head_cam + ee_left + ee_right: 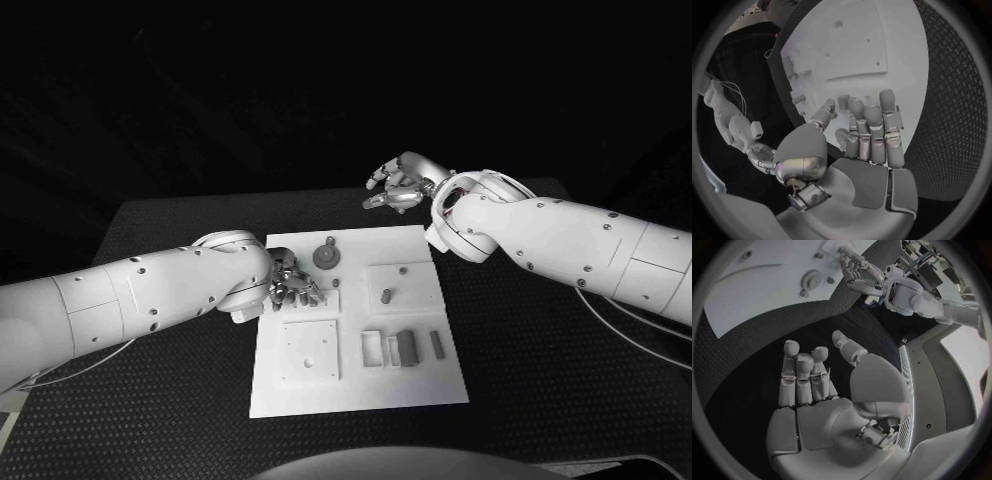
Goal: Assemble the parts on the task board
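Two white arms reach over the black tabletop (173, 380), one from each side. Largest of what rests there is the white task board (361, 395), lying lengthwise in the middle of the tabletop.

Next in size, the left hand (293, 283) sits over the board's left edge, about halfway along it. In the left wrist view its fingers (870, 132) stand side by side, slightly bent, with the thumb set apart, and nothing is between them: the hand is empty and loosely spread above the board surface.

Across from it, the right hand (400, 186) hovers beyond the far edge of the board, over bare tabletop and well apart from the parts. In the right wrist view its fingers (801, 375) are extended together with the thumb standing off to one side, and the palm holds nothing.

On the board, a square plate (310, 350) lies on the near left and a second square plate (400, 283) lies toward the right, with a small dark peg (387, 295) on it. A round gear-like part (327, 259) sits near the far end, just beside the left hand. Three small rectangular blocks (405, 347) lie in a row near the right plate's near side, close together.
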